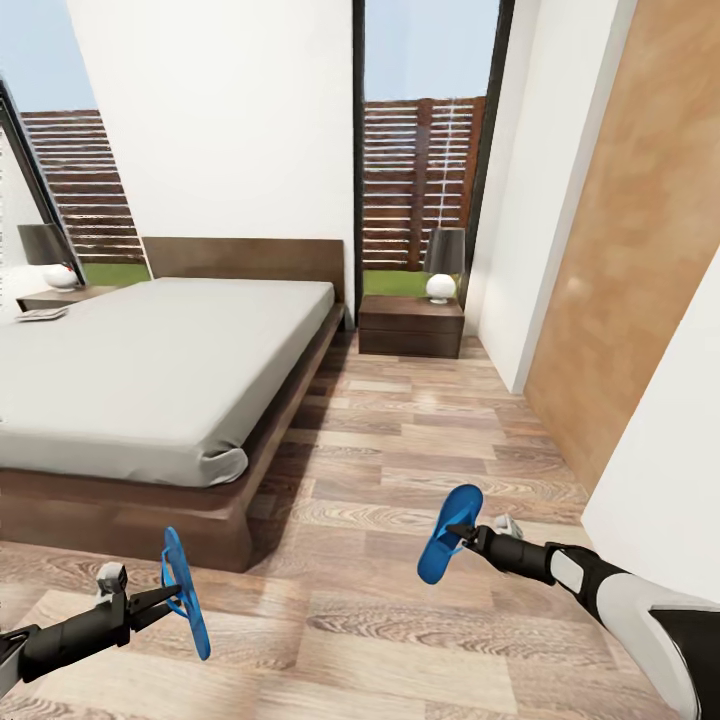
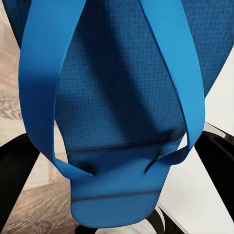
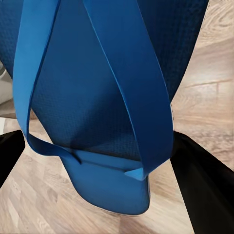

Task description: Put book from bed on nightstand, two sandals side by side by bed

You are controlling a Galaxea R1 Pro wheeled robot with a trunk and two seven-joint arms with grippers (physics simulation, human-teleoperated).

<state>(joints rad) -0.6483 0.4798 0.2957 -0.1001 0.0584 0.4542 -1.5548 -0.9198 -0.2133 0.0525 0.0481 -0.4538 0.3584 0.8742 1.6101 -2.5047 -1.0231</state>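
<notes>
I hold one blue sandal in each gripper, above the wood floor near the foot of the bed (image 1: 150, 370). My left gripper (image 1: 168, 596) is shut on the left sandal (image 1: 188, 600), which stands on edge; its sole and straps (image 2: 117, 112) show up close between dark fingers (image 2: 14, 170). Over to the right, my right gripper (image 1: 463, 534) is shut on the other sandal (image 1: 447, 538), seen close (image 3: 97, 97) over the planks. A small flat book (image 1: 40, 314) lies at the far left nightstand (image 1: 85, 294), beside the mattress edge; on which of the two I cannot tell.
A second nightstand (image 1: 410, 325) with a lamp (image 1: 443, 262) stands right of the headboard. A white wall corner (image 1: 520, 250) and a wood panel (image 1: 630, 250) close the right side. Open plank floor (image 1: 400, 430) runs between bed and wall.
</notes>
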